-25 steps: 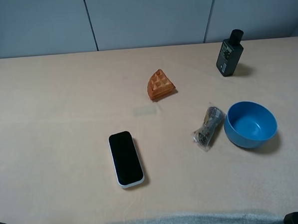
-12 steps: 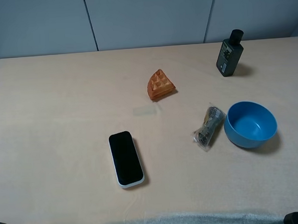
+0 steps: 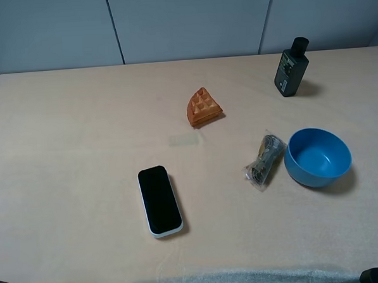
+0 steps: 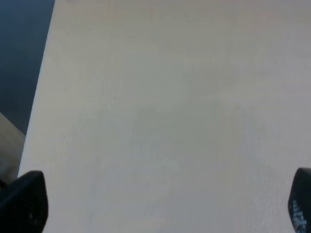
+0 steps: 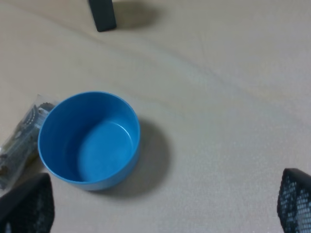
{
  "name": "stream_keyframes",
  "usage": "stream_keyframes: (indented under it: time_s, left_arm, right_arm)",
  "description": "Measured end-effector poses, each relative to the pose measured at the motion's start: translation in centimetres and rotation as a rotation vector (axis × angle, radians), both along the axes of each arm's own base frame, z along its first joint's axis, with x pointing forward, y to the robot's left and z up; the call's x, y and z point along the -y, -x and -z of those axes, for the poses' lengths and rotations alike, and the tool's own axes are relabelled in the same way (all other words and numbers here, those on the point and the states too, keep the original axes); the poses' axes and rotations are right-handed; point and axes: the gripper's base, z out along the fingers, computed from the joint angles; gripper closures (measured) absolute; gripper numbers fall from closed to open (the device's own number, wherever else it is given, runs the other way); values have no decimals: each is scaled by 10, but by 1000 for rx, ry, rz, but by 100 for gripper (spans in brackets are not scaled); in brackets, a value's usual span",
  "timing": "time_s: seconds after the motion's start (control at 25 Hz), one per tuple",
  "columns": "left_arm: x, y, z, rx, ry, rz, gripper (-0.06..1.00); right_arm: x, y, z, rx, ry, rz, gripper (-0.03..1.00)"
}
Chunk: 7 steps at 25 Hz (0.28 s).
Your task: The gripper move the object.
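Observation:
The object, a small crinkly clear packet (image 3: 265, 161) with dark contents, lies flat on the beige table (image 3: 82, 153), touching or nearly touching the left side of a blue bowl (image 3: 317, 176). In the right wrist view one end of the packet (image 5: 19, 141) shows beside the bowl (image 5: 99, 183). My right gripper (image 5: 160, 204) is open and empty; its dark fingertips (image 5: 26, 206) stand wide apart, back from bowl and packet. My left gripper (image 4: 163, 206) is open and empty over bare table, far from the packet. In the exterior view only dark corners of the arms show at the bottom edge.
An orange waffle wedge (image 3: 204, 107) lies at the table's middle back. A dark green bottle (image 3: 291, 68) stands at the back right; its base shows in the right wrist view (image 5: 102, 14). A black phone (image 3: 159, 200) lies front left of centre. The table's left edge (image 4: 41, 92) shows under the left gripper.

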Motion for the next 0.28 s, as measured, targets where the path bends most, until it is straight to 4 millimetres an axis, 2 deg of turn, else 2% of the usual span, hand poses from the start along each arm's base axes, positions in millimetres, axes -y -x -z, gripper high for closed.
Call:
stream_keyframes:
  time_s: [0.28]
  left_arm:
    - [0, 0, 0, 0, 0, 0, -5]
  right_arm:
    - [0, 0, 0, 0, 0, 0, 28]
